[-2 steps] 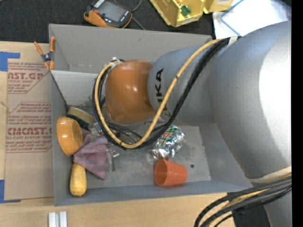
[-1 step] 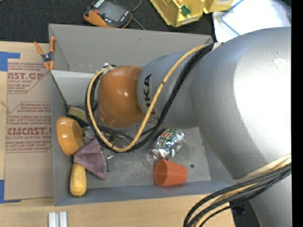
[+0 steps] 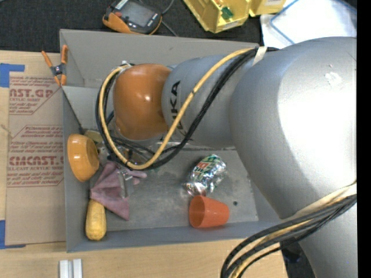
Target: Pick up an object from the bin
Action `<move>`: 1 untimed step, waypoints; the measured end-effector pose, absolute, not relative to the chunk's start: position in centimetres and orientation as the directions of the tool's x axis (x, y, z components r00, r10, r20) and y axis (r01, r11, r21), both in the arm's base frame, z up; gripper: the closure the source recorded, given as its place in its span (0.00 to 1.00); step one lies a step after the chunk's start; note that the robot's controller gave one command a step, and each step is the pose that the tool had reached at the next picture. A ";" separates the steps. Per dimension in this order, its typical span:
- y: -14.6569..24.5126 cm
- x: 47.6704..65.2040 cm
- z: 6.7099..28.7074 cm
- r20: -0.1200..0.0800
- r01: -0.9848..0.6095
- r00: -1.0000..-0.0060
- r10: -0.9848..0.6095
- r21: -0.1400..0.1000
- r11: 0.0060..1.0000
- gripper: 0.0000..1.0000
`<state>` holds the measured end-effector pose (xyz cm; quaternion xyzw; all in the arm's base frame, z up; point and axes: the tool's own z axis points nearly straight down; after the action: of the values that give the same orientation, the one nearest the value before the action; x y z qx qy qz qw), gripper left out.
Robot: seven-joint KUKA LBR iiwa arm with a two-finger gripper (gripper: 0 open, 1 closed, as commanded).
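My gripper (image 3: 123,182) reaches down from under the arm's orange cover onto a crumpled mauve cloth (image 3: 110,191) at the bin's left. Its tip touches the top of the cloth. An orange bowl (image 3: 81,155) lies on its side just left of the cloth, against the bin's left wall. A yellow, elongated, corn-like thing (image 3: 95,219) rests below the cloth in the front left corner.
An orange cup (image 3: 207,212) lies on its side near the bin's front wall, right of centre. A crumpled silvery wrapper with red and green print (image 3: 204,174) sits just above it. The arm and its cables cover the bin's back and right.
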<state>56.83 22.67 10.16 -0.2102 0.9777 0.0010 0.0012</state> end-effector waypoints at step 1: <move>22.3 56.7 9.5 -0.005 -0.440 -0.898 -0.440 0.000 0.898 0.00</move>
<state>56.73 22.29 9.51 -0.2256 0.9742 0.0006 0.0026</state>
